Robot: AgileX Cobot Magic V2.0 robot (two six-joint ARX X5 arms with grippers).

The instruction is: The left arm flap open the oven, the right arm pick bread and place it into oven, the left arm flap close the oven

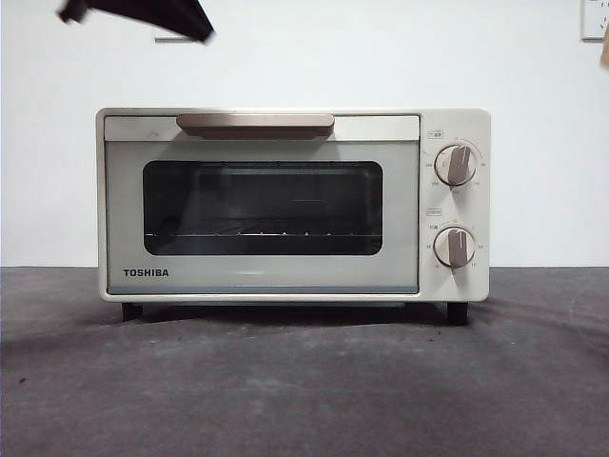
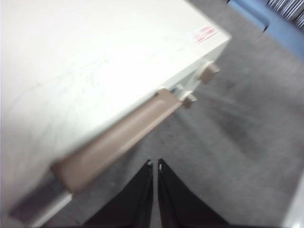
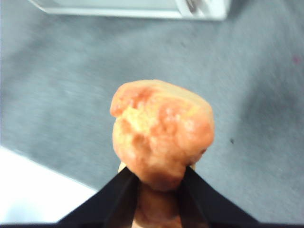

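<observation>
The cream-white TOSHIBA oven (image 1: pixel 285 205) stands in the middle of the grey table with its glass door shut. Its beige bar handle (image 1: pixel 255 124) runs along the top of the door. My left gripper (image 2: pixel 155 164) is shut and empty. It hovers above and just in front of the handle (image 2: pixel 118 140); in the front view it is the black tip (image 1: pixel 162 14) at the top left, above the oven. My right gripper (image 3: pixel 159 173) is shut on the golden-orange bread (image 3: pixel 161 128) and holds it above the table, in front of the oven's base (image 3: pixel 142 8).
Two beige knobs (image 1: pixel 456 164) sit on the oven's right panel. The grey table mat (image 1: pixel 304 390) stretches in front of the oven. A white surface (image 3: pixel 28 194) borders the mat near the right gripper. A blue object (image 2: pixel 266 14) lies beyond the oven.
</observation>
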